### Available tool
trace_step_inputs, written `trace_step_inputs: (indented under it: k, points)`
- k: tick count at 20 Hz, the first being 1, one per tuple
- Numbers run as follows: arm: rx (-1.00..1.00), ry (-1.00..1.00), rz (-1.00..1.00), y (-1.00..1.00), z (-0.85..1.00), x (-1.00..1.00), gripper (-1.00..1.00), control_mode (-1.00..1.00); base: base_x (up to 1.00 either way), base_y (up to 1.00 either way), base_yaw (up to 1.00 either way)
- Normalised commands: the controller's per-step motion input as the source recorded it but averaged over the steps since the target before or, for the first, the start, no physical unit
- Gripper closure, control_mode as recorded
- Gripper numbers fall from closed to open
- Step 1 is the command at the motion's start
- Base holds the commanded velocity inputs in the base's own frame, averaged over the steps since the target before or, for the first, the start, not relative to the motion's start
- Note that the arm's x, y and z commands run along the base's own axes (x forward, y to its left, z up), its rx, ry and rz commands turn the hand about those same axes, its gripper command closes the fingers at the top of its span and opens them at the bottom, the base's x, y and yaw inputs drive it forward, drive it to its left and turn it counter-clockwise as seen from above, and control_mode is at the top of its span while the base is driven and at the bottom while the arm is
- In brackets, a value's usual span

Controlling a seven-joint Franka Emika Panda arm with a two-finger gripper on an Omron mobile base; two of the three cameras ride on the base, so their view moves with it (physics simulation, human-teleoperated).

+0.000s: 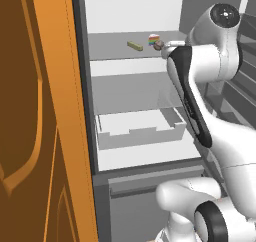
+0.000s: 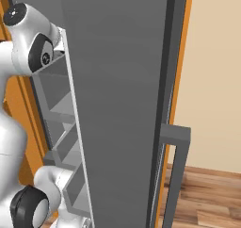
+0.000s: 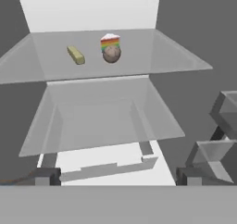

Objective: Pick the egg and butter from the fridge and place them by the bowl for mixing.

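Note:
The fridge (image 1: 135, 16) stands open before me, white inside with grey shelves. On its upper shelf (image 3: 51, 63) lies the butter (image 3: 76, 55), an olive-yellow stick, also seen from the left base view as the butter (image 1: 134, 46). To its right sits the egg (image 3: 111, 54), a small brown-grey lump, the egg (image 1: 158, 45), right in front of a rainbow-striped cake slice (image 3: 110, 41). My gripper (image 3: 118, 177) is open, in front of the shelf and about level with it, with nothing between its fingertips (image 3: 46, 176). The bowl is out of view.
A white drawer tray (image 1: 140, 131) sits below the shelves. The grey fridge door (image 2: 122, 104) with its racks (image 2: 61, 109) stands open on the right, close to the arm. An orange wooden cupboard (image 1: 45, 116) flanks the fridge on the left.

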Motion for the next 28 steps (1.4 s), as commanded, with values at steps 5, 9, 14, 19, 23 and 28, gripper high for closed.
trace_step_inputs:
  k: [5, 9, 14, 19, 23, 28]
  points:
    - [0.11, -0.1, 0.0, -0.23, 0.01, 0.44, -1.0, -1.0, 0.0, 0.0, 0.0]
    - [0.04, -0.01, 0.0, -0.21, 0.0, 0.53, -1.0, -1.0, 0.0, 0.0, 0.0]
    - [0.0, 0.0, 0.0, 0.0, 0.0, 0.69, -1.0, -1.0, 0.0, 0.0, 0.0]
    - [0.0, 0.03, 0.0, 0.0, 0.07, 0.56, -1.0, -1.0, 0.0, 0.0, 0.0]
    - [-0.01, 0.01, 0.03, -0.04, 0.0, 0.53, -1.0, -1.0, 0.0, 0.0, 0.0]
    - [-0.08, 0.01, 0.08, 0.0, -0.02, 0.56, -1.0, -1.0, 0.0, 0.0, 0.0]
